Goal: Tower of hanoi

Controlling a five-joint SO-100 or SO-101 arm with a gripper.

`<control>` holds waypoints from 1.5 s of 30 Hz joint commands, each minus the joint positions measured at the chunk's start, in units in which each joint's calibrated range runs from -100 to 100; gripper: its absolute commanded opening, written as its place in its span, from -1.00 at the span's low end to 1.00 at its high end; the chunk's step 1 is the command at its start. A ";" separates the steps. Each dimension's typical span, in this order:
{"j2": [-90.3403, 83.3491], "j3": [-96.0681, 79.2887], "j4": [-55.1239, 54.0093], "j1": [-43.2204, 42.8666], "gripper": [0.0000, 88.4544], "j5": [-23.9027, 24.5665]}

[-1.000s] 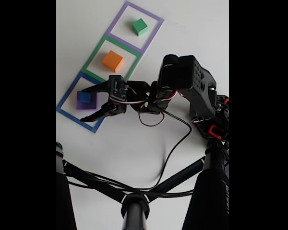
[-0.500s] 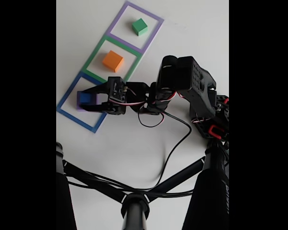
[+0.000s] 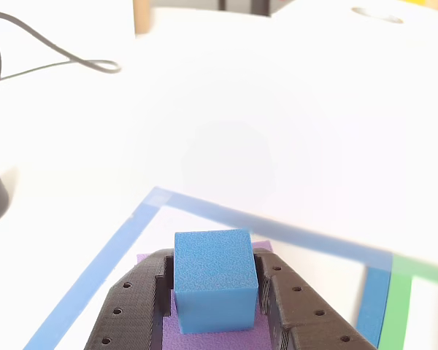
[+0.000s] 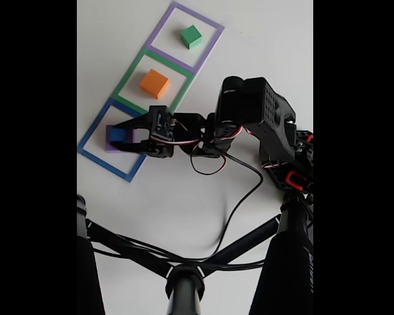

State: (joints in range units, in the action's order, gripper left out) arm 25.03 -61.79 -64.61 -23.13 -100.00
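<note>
Gripper (image 3: 215,321) closed narrowly on the blue cube (image 3: 213,277), 1 finger on each side face. The cube sits atop the purple block (image 4: 109,146), inside the blue outline (image 4: 92,128) near the table's left edge.

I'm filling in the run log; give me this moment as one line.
gripper: shut on blue cube | cube: atop purple block, blue outline | orange block: green outline | green block: purple outline

- White table (image 4: 184,190) carrying three joined square outlines, blue (image 4: 92,157), green (image 4: 128,82), purple (image 4: 161,33);
- Purple block (image 4: 111,147) in blue, orange block (image 4: 155,83) in green, green block (image 4: 191,36) in purple;
- Black cable (image 4: 240,197) lying nearby
</note>
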 commanded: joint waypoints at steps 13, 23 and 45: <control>-35.41 -0.03 33.27 -0.46 -0.93 0.00; -57.37 16.70 78.37 4.24 -0.94 0.00; -58.74 78.07 153.68 22.55 -0.94 0.00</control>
State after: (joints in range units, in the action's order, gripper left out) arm -33.64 12.10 86.36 -5.03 -99.41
